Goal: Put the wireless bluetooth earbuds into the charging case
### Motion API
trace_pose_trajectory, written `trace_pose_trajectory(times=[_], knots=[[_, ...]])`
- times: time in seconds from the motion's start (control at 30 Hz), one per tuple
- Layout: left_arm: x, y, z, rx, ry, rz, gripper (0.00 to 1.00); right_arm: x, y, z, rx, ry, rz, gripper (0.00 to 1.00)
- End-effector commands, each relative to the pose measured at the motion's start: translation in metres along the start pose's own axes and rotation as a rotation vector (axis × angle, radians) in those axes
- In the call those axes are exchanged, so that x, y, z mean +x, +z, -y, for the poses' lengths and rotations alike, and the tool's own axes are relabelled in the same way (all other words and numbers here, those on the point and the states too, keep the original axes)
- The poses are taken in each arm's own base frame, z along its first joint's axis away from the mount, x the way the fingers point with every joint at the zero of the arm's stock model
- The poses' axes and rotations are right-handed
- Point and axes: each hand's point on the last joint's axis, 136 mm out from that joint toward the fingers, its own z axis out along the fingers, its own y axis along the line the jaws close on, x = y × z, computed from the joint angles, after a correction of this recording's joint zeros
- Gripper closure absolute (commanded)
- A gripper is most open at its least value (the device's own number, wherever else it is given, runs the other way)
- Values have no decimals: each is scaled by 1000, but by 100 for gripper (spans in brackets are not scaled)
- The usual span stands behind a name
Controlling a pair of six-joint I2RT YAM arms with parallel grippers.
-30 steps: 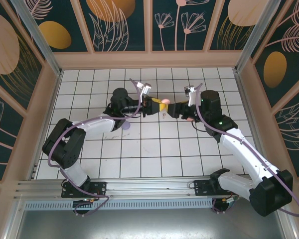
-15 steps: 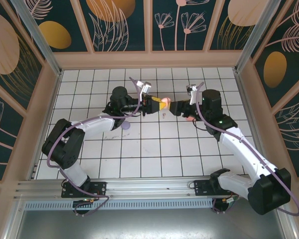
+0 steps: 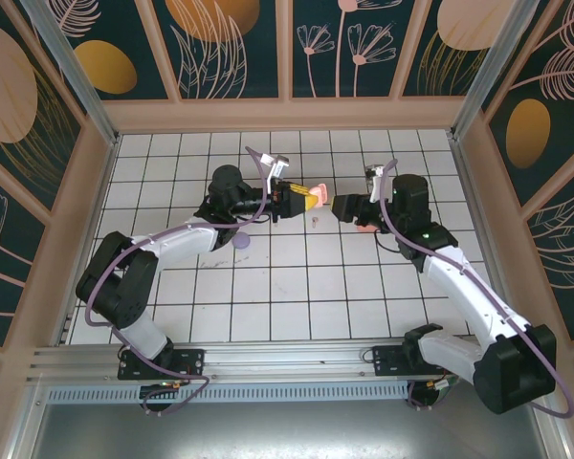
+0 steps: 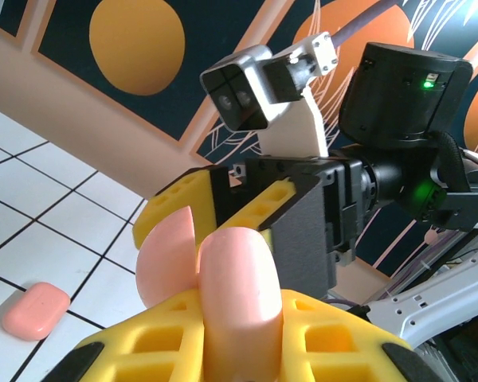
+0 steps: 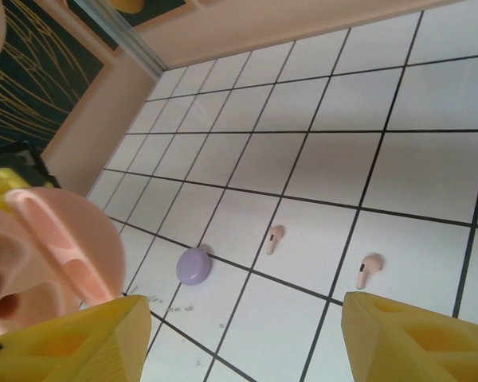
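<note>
My left gripper (image 4: 239,350) is shut on a pale pink charging case (image 4: 237,278), held above the floor with its lid (image 4: 166,259) swung open. In the top view this gripper (image 3: 309,199) holds the case (image 3: 317,196) near the middle of the tiled floor, and my right gripper (image 3: 342,206) faces it a short gap away. The right gripper (image 5: 247,342) is open, nothing between its yellow fingers (image 5: 418,334). Below it two pale pink earbuds (image 5: 276,237) (image 5: 370,269) lie apart on the white tiles. The open case (image 5: 40,263) shows its two sockets at the left edge.
A lilac case (image 5: 193,265) (image 3: 240,246) lies shut on the tiles left of the earbuds. A coral case (image 4: 36,309) rests on the floor under the right arm. Raised walls (image 3: 287,117) ring the tiled floor.
My right gripper has pulled back to the right, widening the gap to the pink case. The left gripper has stayed in place with the case.
</note>
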Motion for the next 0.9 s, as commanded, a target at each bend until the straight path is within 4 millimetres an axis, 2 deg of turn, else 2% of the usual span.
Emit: trace_pose_trajectory(times=[0.0,0.1,0.4,0.87], knots=[[-10,-1,17,43,66,14,100,-2,-11,-19,-82,-8,6,37],[-11,-1,19,51,67,16,100,-2,-15,-30,-137,-19,5,41],[-15,-1,24,76,60,30,100,-7,-11,-37,-191,-2,15,54],[-17,-1,26,86,54,38,100,-18,-3,-43,-227,11,29,56]])
